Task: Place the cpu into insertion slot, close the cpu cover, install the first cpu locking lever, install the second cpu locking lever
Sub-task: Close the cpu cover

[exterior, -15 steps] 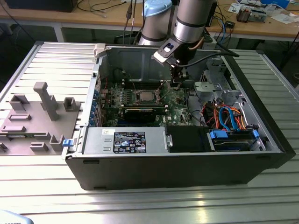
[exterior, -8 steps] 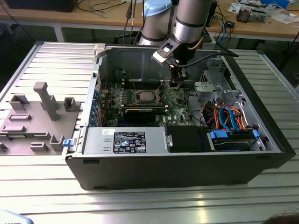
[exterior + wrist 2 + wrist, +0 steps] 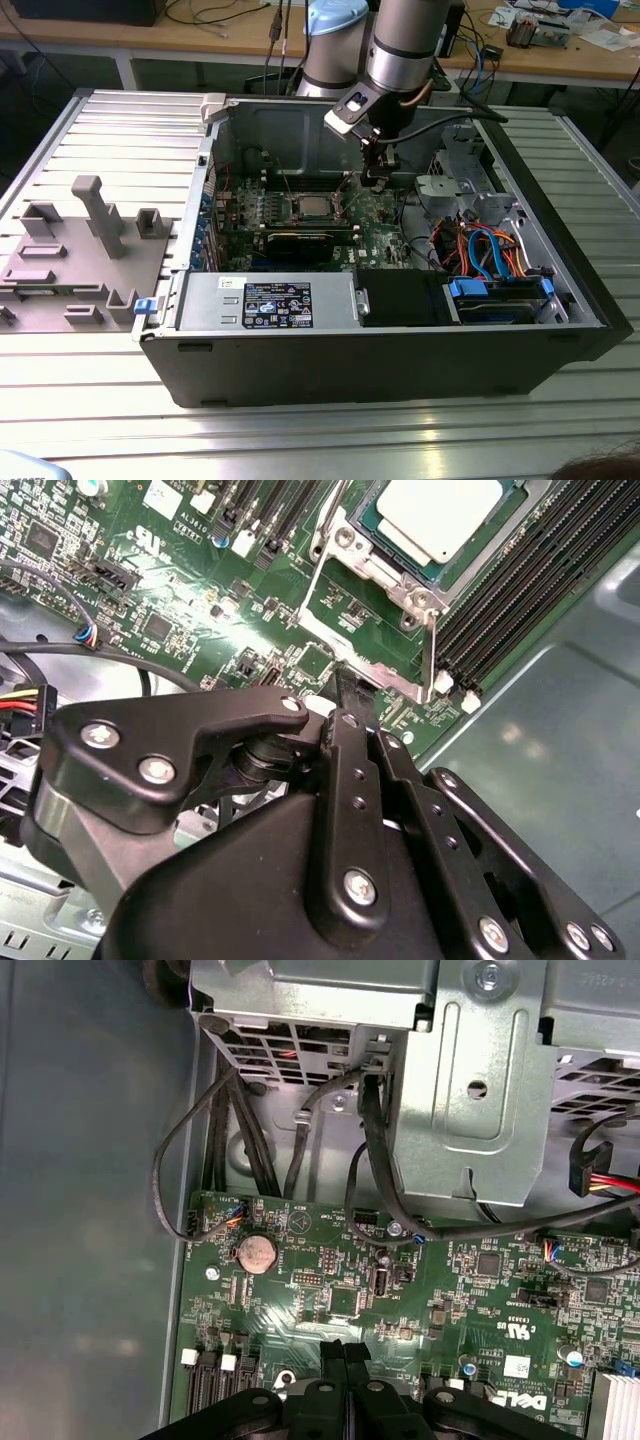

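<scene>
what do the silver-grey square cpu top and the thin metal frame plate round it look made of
The silver-grey square cpu top looks like matte metal: a pale, even sheen. The frame plate around it looks like stamped bare steel, going by its thin bent edges and glints; the exact alloy is unclear.

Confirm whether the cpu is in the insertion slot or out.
In. In the second wrist view the cpu lies flat and square within the metal rim of the insertion slot, silver top up.
</scene>
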`<state>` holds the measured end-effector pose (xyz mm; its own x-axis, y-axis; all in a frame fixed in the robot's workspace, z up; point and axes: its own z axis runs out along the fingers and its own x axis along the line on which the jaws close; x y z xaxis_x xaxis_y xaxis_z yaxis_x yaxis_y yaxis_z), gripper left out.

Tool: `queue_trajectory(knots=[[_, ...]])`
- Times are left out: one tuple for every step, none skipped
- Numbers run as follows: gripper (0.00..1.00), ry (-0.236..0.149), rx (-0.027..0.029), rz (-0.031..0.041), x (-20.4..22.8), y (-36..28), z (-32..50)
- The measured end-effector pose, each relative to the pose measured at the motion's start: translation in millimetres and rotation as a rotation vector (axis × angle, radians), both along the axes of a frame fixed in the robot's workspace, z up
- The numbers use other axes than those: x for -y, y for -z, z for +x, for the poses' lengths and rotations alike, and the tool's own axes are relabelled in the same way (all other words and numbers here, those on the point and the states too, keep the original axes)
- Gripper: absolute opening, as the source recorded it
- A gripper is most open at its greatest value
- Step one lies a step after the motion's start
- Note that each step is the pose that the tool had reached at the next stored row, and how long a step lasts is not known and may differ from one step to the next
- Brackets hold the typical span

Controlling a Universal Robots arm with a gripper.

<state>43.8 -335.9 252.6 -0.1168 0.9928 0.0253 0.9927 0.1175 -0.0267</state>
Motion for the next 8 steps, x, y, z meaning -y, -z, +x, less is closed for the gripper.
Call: queue_trajectory(knots=[[0.11, 0.0, 0.0, 0.0, 0.0, 0.0, -0.4], [0.11, 0.0, 0.0, 0.0, 0.0, 0.0, -1.5], [0.11, 0.0, 0.0, -0.0001, 0.0, 0.0, -2.1], [0.11, 0.0, 0.0, 0.0, 0.0, 0.0, -3.0], [0.11, 0.0, 0.0, 0.0, 0.0, 0.0, -3.7], [0.11, 0.0, 0.0, 0.0, 0.0, 0.0, -4.2], [0.11, 0.0, 0.0, 0.0, 0.0, 0.0, -4.8], [0.11, 0.0, 0.0, 0.0, 0.0, 0.0, -5.2]])
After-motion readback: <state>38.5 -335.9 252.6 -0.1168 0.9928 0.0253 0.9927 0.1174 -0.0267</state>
